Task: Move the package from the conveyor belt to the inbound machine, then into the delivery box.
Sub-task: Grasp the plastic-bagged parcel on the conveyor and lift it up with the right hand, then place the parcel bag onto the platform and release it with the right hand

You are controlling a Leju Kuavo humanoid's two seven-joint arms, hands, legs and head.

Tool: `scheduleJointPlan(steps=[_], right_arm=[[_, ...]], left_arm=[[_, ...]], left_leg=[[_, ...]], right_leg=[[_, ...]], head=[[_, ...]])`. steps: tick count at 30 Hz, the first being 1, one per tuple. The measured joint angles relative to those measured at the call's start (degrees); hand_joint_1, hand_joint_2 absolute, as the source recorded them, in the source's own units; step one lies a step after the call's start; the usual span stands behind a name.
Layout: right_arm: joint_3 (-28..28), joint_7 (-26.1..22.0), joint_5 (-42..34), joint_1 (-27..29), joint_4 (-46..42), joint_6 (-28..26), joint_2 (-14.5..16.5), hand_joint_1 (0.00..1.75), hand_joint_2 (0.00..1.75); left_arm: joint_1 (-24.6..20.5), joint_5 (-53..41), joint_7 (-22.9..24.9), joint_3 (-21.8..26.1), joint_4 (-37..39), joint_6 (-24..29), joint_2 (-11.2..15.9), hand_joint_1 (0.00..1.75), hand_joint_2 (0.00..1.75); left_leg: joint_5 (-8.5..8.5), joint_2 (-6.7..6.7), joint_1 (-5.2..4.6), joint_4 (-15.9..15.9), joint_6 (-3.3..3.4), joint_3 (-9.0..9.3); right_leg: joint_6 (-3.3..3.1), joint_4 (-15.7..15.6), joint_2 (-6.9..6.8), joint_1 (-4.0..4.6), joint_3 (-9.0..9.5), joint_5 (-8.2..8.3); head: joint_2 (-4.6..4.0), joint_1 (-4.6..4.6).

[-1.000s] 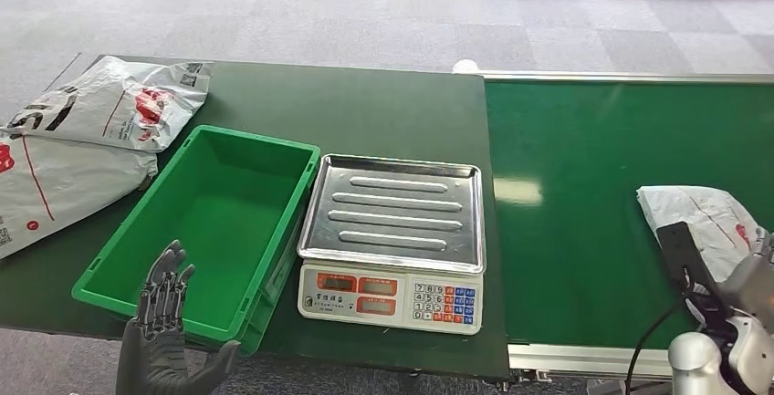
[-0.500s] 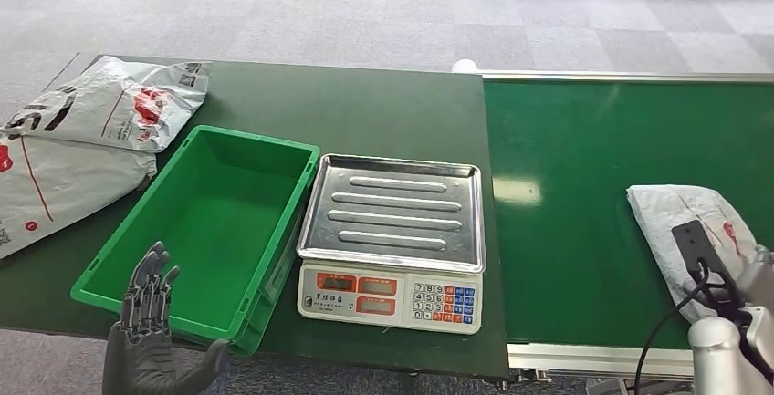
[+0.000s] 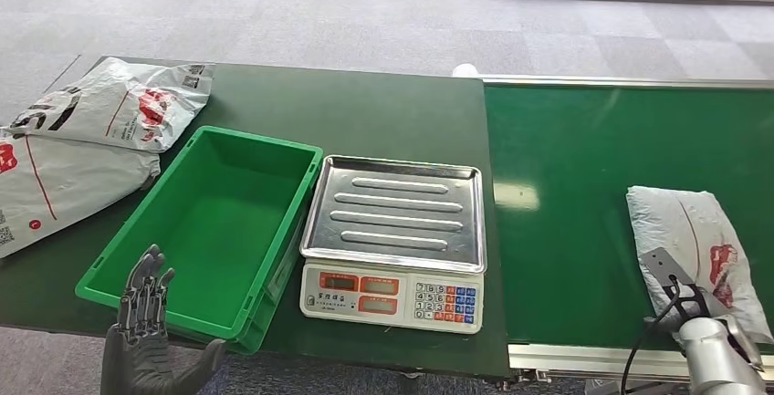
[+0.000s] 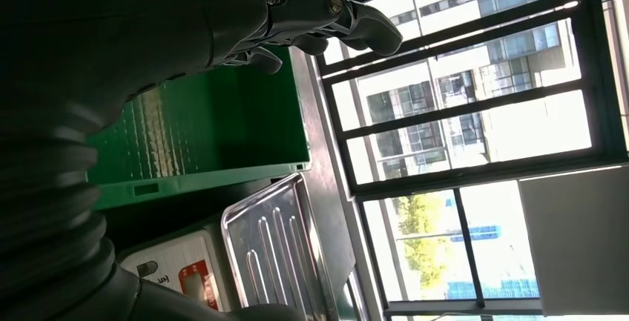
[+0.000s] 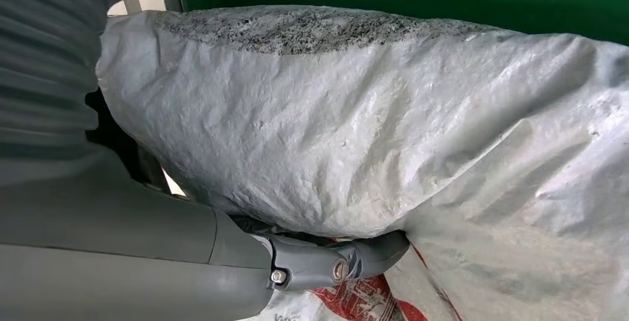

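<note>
On the green conveyor belt [image 3: 584, 185], near its front edge at the right, lies the grey package [image 3: 698, 244] with red print, flat on the belt and well apart from the scale. From the head view the right arm comes in just below the package, its wrist part overlapping the package's near end, and the hand itself is hidden there. The right wrist view gives what the head view cannot: the right hand [image 5: 222, 254] lies against the crinkled grey wrap of the package [image 5: 386, 136], a finger [image 5: 334, 262] pressed under a fold, though whether the fingers have closed round the package cannot be told. The left hand [image 3: 144, 322] is raised in front of the near corner of the green delivery box [image 3: 132, 240], fingers apart and holding nothing; the left wrist view shows those fingers [image 4: 334, 17] spread before the box wall [image 4: 208, 136]. The inbound machine [image 3: 394, 240], a scale with a steel tray, stands just beside the box, between it and the belt. Two more grey packages [image 3: 91, 140] lie on the dark table [image 3: 365, 112] beyond the box.
</note>
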Motion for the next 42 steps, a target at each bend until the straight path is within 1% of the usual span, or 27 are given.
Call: scheduleJointPlan(steps=[3, 6, 9, 11, 13, 16, 21, 25, 26, 28, 32, 35, 37, 39, 42], right_arm=[[0.0, -2.4, -1.7, 0.0, 0.4, -3.3, 0.0, 1.75, 1.75], [-0.1, -7.3, -5.2, 0.2, 0.5, -8.1, 0.2, 1.75, 1.75], [-0.4, -12.2, -10.1, 0.7, -0.4, -10.6, 0.7, 1.75, 1.75], [-0.7, -15.2, -14.8, 1.5, -2.4, -11.4, 1.3, 1.75, 1.75], [-0.9, -16.7, -19.7, 2.9, -6.1, -11.6, 2.1, 1.75, 1.75], [-0.8, -17.1, -25.6, 5.1, -12.7, -11.6, 3.1, 1.75, 1.75], [1.5, -19.7, -33.9, 7.8, -23.2, -13.4, 4.2, 1.75, 1.75], [6.1, -25.8, -43.6, 9.4, -34.1, -16.3, 6.4, 1.75, 1.75], [7.6, -27.3, -45.1, 9.6, -36.9, -17.2, 7.2, 1.75, 1.75], [11.3, -28.7, -47.1, 9.8, -42.6, -19.7, 8.7, 1.75, 1.75], [22.7, -27.7, -49.1, 7.7, -51.6, -24.3, 10.8, 1.75, 1.75], [31.5, -26.0, -49.4, 4.5, -54.3, -25.2, 12.0, 1.75, 1.75], [36.0, -24.5, -49.4, 2.3, -54.7, -24.5, 13.0, 1.75, 1.75], [39.7, -21.5, -49.0, -0.3, -54.2, -23.3, 14.5, 1.75, 1.75], [44.3, -14.9, -48.8, -4.8, -51.1, -21.9, 17.5, 1.75, 1.75]], left_arm=[[0.0, 0.0, 0.0, 0.0, 0.0, 0.0, 0.1, 0.0, 1.75], [0.0, 0.0, 0.1, 0.0, 0.0, -0.3, 0.1, 0.0, 1.75], [0.0, -0.1, 0.3, 0.0, 0.0, -1.2, 0.0, 0.0, 1.75], [0.0, -0.2, 0.3, 0.0, 0.0, -2.2, -0.1, 0.0, 1.75], [-0.1, -0.4, 0.3, 0.1, 0.0, -3.0, -0.3, 0.0, 1.75], [-0.4, -0.6, 0.2, 0.1, 0.2, -3.6, -0.5, 0.0, 1.75], [-1.1, -0.6, -0.3, 0.0, 0.8, -2.8, -0.6, 0.0, 1.75], [-1.6, -0.1, -0.7, -0.2, 1.3, -1.5, -0.5, 0.0, 1.75], [-1.8, 0.0, -0.8, -0.3, 1.5, -1.2, -0.5, 0.0, 1.75], [-2.2, 0.4, -1.0, -0.8, 1.8, -0.3, -0.4, 0.0, 1.75], [-3.3, 1.1, -1.7, -2.6, 2.6, 2.6, 0.4, 0.0, 1.75], [-4.1, 1.5, -2.1, -4.3, 3.4, 4.6, 1.3, 0.0, 1.75], [-4.3, 1.6, -2.2, -5.3, 3.8, 5.6, 1.8, 0.0, 1.75], [-4.5, 1.7, -2.4, -6.4, 4.2, 6.5, 2.3, 0.0, 1.75], [-5.3, 1.8, -2.2, -8.2, 4.8, 7.8, 3.3, 0.0, 1.75]], left_leg=[[0.05, -0.04, -0.04, 0.0, 0.07, -0.04], [0.08, -0.05, -0.13, 0.0, 0.1, -0.15], [0.09, -0.02, -0.14, 0.0, 0.09, -0.2], [0.09, -0.04, -0.14, 0.0, 0.09, -0.24], [0.1, -0.07, -0.14, 0.0, 0.08, -0.32], [0.11, -0.12, -0.14, 0.0, 0.06, -0.45], [0.12, -0.14, -0.14, 0.0, 0.04, -0.61], [0.16, -0.08, -0.15, 0.0, -0.03, -0.71], [0.17, -0.05, -0.15, 0.0, -0.05, -0.73], [0.21, -0.04, -0.15, 0.0, -0.11, -0.78], [0.31, 0.03, -0.14, 0.0, -0.27, -0.87], [0.41, 0.08, -0.12, 0.0, -0.34, -0.9], [0.47, 0.04, -0.11, 0.0, -0.34, -0.94], [0.51, 0.05, -0.1, 0.0, -0.39, -0.97], [0.57, 0.06, -0.09, 0.0, -0.44, -0.98]], right_leg=[[0.11, 0.0, -0.03, -0.04, 0.04, 0.09], [0.18, 0.0, -0.02, -0.13, -0.03, 0.21], [0.2, 0.0, 0.04, -0.14, -0.11, 0.26], [0.2, 0.0, 0.03, -0.14, -0.17, 0.25], [0.18, 0.0, 0.0, -0.14, -0.24, 0.23], [0.14, 0.1, -0.07, -0.14, -0.35, 0.2], [0.11, 0.1, -0.05, -0.14, -0.48, 0.18], [0.1, 0.2, 0.03, -0.15, -0.68, 0.18], [0.09, 0.2, 0.05, -0.15, -0.72, 0.18], [0.07, 0.3, 0.06, -0.15, -0.79, 0.18], [-0.07, 0.5, 0.16, -0.14, -1.03, 0.25], [-0.15, 0.5, 0.18, -0.11, -1.14, 0.3], [-0.17, 0.5, 0.12, -0.1, -1.15, 0.31], [-0.22, 0.5, 0.14, -0.08, -1.18, 0.35], [-0.28, 0.5, 0.17, -0.07, -1.25, 0.39]], head=[[0.0, 0.0], [0.0, 0.0], [0.0, 0.0], [0.0, 0.0], [0.0, 0.0], [0.0, 0.0], [0.0, 0.01], [0.0, 0.0], [0.0, 0.0], [0.0, 0.01], [0.0, 0.0], [0.0, 0.0], [0.0, 0.0], [0.0, 0.0], [0.0, 0.0]])
